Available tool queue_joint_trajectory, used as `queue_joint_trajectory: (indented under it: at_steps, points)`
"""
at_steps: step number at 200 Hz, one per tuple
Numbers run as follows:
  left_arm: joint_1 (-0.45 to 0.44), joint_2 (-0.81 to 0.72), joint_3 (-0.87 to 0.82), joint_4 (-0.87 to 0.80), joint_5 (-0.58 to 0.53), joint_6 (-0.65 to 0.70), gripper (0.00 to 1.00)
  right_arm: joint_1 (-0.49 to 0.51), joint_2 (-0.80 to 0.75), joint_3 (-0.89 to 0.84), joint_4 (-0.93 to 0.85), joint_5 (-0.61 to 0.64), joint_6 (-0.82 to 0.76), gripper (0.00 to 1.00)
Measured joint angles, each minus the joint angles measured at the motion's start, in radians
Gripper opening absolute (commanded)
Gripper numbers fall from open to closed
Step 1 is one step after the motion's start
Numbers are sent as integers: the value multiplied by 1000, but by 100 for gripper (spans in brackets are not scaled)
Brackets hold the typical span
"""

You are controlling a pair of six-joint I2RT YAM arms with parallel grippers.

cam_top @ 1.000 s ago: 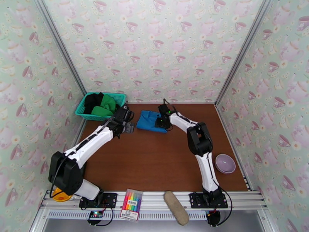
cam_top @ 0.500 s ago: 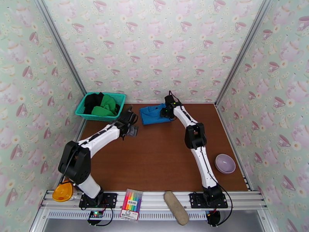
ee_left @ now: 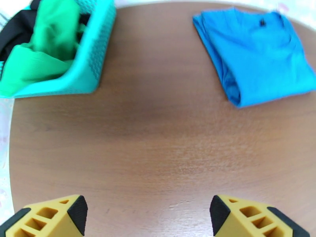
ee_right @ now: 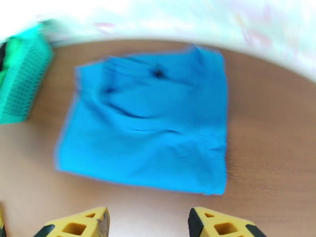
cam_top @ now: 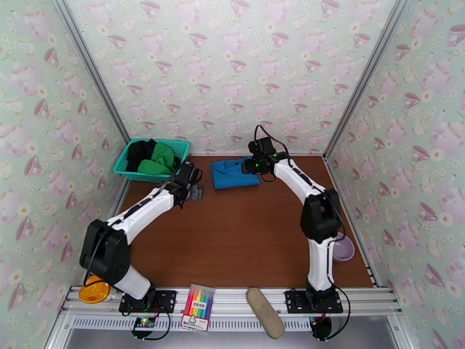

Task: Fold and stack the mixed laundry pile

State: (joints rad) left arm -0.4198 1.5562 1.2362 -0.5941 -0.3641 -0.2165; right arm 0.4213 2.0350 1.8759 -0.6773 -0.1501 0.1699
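Three garments show from your top camera. The blue garment [cam_top: 234, 173] lies folded flat on the brown surface [cam_top: 244, 239] near the back wall. The green garment [cam_top: 160, 160] and the black garment [cam_top: 138, 152] sit bunched in the teal basket [cam_top: 181, 145] at the back left. Your left fingers [cam_top: 196, 193] hover over the surface between the basket and the blue garment. Your right fingers [cam_top: 254, 166] hang at the blue garment's right edge.

From your left wrist, the left fingers [ee_left: 75, 210] stand wide apart over bare surface, with the basket ahead to the left and the blue garment ahead to the right.

From your right wrist, the picture is blurred. The right fingers [ee_right: 199, 222] stand apart, holding nothing, near the blue garment's edge.
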Motion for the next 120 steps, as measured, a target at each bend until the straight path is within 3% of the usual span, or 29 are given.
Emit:
queue_joint_trajectory:
  at_steps: [30,65,81,120]
  points:
    - [31,-109,0,-45,-2,-31,87,116,32,-11,12,-74,13,51]
    - [80,-244,-8,-84,1,-47,88,212,288,55,37,-193,77,49]
    - [99,-301,-29,-91,3,-47,88,225,406,134,23,-215,114,48]
    - [127,-358,-89,-111,18,-42,88,201,509,357,42,-226,187,49]
